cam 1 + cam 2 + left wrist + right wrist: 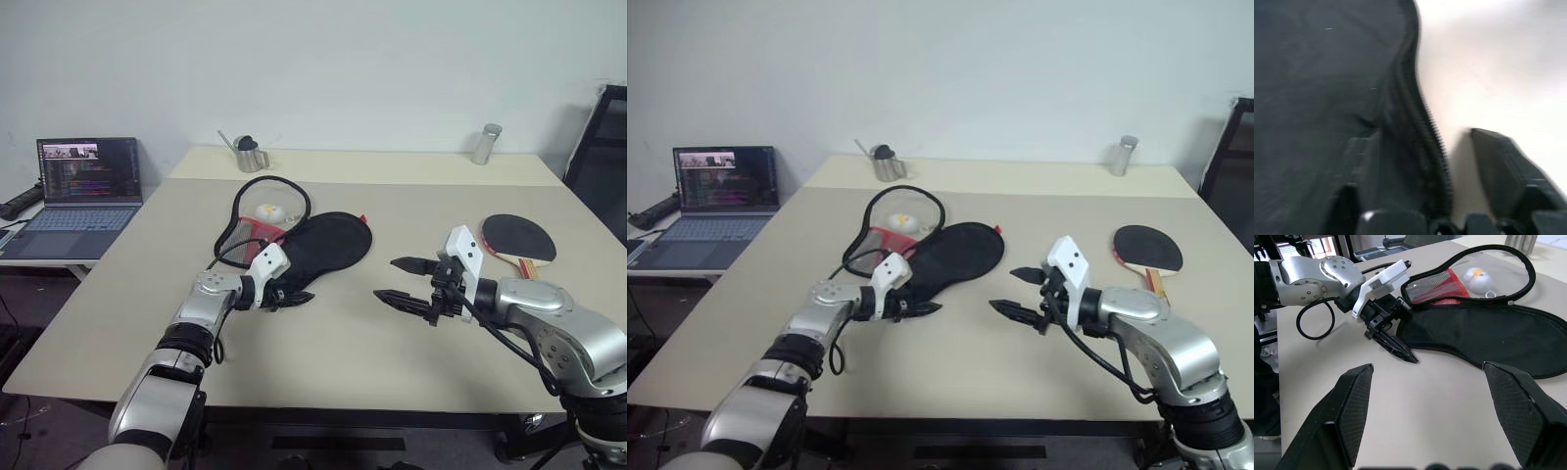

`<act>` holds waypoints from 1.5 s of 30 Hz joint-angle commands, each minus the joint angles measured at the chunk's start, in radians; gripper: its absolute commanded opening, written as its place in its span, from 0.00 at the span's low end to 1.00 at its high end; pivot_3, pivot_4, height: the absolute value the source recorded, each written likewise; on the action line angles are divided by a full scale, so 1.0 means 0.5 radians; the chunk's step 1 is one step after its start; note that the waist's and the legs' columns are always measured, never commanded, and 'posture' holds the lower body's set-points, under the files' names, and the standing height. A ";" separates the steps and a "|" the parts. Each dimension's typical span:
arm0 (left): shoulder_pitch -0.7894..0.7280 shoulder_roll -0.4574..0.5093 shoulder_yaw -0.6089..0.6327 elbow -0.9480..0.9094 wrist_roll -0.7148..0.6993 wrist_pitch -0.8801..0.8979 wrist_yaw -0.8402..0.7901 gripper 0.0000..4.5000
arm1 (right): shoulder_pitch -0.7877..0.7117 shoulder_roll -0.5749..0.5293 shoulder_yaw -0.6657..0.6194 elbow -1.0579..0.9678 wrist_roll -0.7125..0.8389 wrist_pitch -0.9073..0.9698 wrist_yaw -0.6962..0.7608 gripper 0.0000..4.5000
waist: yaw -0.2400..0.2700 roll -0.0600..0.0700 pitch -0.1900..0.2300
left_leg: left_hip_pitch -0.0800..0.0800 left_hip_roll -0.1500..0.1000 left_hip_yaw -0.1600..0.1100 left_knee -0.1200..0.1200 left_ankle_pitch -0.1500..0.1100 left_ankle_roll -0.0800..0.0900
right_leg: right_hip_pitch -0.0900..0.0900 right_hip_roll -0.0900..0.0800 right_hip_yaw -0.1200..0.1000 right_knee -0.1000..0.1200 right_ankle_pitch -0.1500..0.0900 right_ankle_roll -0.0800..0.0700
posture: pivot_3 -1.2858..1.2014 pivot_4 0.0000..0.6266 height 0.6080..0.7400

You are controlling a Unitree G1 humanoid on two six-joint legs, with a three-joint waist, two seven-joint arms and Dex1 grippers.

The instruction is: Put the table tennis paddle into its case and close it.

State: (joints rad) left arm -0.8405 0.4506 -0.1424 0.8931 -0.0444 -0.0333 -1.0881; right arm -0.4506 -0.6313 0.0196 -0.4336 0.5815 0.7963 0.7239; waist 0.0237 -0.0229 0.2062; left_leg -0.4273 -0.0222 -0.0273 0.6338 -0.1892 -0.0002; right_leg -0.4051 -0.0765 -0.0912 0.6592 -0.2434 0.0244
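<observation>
Partly hidden, the lower edge of the case [328, 245] sits under the left gripper [292, 297], so where the fabric ends there is hard to read from the head views. Left wrist view is blurred: black fabric and a zipper edge run between the two fingers [1508, 171], one finger lying over the fabric, the other on bare table beside it. Fingers straddle that zip edge with a gap between them; whether they actually pinch the fabric, cannot tell. Case lies open on the table [392, 333], black flap spread flat, its zip-rimmed half behind with red mesh pocket and a small yellow-white duck charm [269, 211] inside the loop. Right gripper [405, 280] hovers above the table, well apart from the case, fingers spread wide, nothing between them. Table tennis paddle [519, 238] lies flat on the table beyond the right arm, black face up, handle partly cut off by the silver arm link. Far edge: metal cup [251, 155], metal canister [486, 144]. Laptop [86, 186] on a side desk, screen lit.
</observation>
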 commanded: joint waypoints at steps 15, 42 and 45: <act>0.281 -0.213 0.070 -1.001 -0.221 0.782 0.157 0.01 | 0.004 -0.055 -0.159 -0.084 0.037 -0.011 -0.045 0.87 | -0.001 0.000 0.000 | -0.002 0.000 -0.001 0.001 0.000 0.000 | 0.000 -0.001 0.004 0.000 0.001 0.000 | 0.52 0.24 1.00; -0.093 -0.928 0.189 -0.585 -0.255 0.947 1.017 0.64 | 0.063 -0.227 -0.321 -0.081 0.079 0.092 -0.096 0.87 | -0.007 -0.002 0.001 | -0.011 0.001 0.001 0.022 -0.004 0.007 | -0.001 0.001 0.002 -0.001 0.009 0.004 | 0.52 0.24 1.00; 0.113 -0.752 0.094 -0.984 -0.240 1.066 0.880 0.89 | 0.010 -0.179 -0.305 0.003 0.063 0.103 -0.163 0.87 | -0.015 -0.002 0.001 | -0.010 0.001 0.000 0.022 -0.004 0.007 | -0.001 0.002 0.003 -0.001 0.009 0.004 | 0.52 0.24 1.00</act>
State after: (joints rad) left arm -0.8142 0.0417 -0.0733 0.5233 -0.1582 0.4745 -0.6019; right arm -0.4213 -0.7278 -0.1045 -0.4394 0.6113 0.8466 0.6653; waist 0.0162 -0.0239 0.2069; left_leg -0.4324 -0.0210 -0.0266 0.6441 -0.1912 0.0034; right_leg -0.4057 -0.0755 -0.0889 0.6588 -0.2386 0.0260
